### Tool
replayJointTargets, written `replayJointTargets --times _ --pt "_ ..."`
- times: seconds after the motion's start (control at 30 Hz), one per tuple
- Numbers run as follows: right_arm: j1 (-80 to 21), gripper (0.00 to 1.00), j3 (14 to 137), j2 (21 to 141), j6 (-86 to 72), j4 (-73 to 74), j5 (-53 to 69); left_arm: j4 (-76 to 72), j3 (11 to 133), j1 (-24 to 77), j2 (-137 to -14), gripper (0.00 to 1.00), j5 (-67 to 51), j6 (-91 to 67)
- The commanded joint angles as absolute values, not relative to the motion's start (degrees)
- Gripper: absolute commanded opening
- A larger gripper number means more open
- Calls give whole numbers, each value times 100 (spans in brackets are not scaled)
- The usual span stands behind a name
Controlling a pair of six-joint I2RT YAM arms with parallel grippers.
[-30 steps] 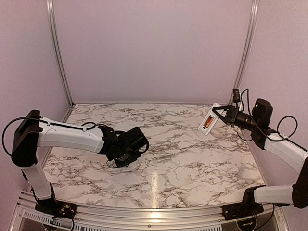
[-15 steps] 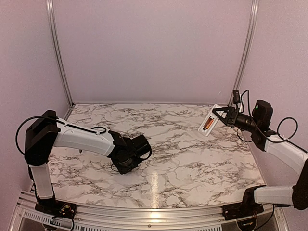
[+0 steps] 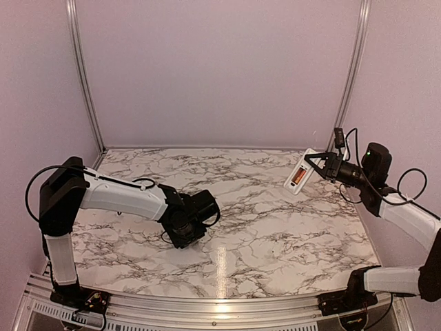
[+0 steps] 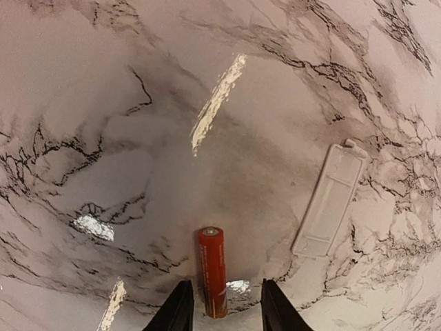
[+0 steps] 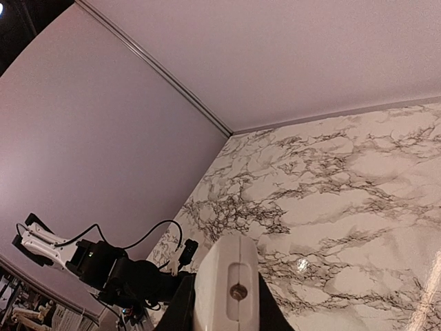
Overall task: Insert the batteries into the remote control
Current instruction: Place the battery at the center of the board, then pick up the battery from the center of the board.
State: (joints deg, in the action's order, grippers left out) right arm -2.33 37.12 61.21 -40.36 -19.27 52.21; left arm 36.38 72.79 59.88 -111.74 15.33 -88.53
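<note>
Left claw (image 4: pixel 226 295) stood slightly open astride a battery (image 4: pixel 213 272) on the table (image 3: pixel 275 227); right claw (image 3: pixel 311 167) clamped the remote (image 3: pixel 298 176) aloft.

White-and-grey marble-patterned counter (image 3: pixel 275 227), slim white plastic battery cover (image 4: pixel 327 200) lying flat on its near left part, plain lilac walls (image 3: pixel 220 69) behind and beside, aluminium corner posts (image 3: pixel 84 76), metal rail (image 3: pixel 220 303) along the counter's near edge

Marble-patterned table (image 3: pixel 275 227), one red battery (image 4: pixel 213 270) and white battery cover (image 4: pixel 329 200) flat on it.
</note>
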Motion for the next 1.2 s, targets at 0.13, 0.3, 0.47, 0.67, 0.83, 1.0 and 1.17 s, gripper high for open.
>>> replayJointTargets --times 0.13,0.3,0.47,0.67,0.83,1.0,1.17 --pt "-184 0 3727 5979 -4070 -2120 5292 3934 7432 5977 -10615 53 1871 -7739" --pt "-185 0 3681 5958 -4111 -2174 5303 3791 7718 5977 -10046 89 2184 -5914" --pt "-181 0 3646 5954 -4160 -2255 5356 1972 6691 5942 -8925 99 1374 -3037" --pt "-184 0 3611 5917 -4219 -2350 5481 2133 6620 5748 -8876 99 640 -729" --pt "-182 0 3590 5893 -4239 -2388 5567 2441 6293 5739 -8780 99 459 1374" --pt "-178 0 3570 5948 -4203 -2299 5605 3006 6266 5673 -8848 97 105 2429" --pt "-181 0 3698 6168 -3812 -1627 5500 3239 6118 5392 -9139 99 33 3247"
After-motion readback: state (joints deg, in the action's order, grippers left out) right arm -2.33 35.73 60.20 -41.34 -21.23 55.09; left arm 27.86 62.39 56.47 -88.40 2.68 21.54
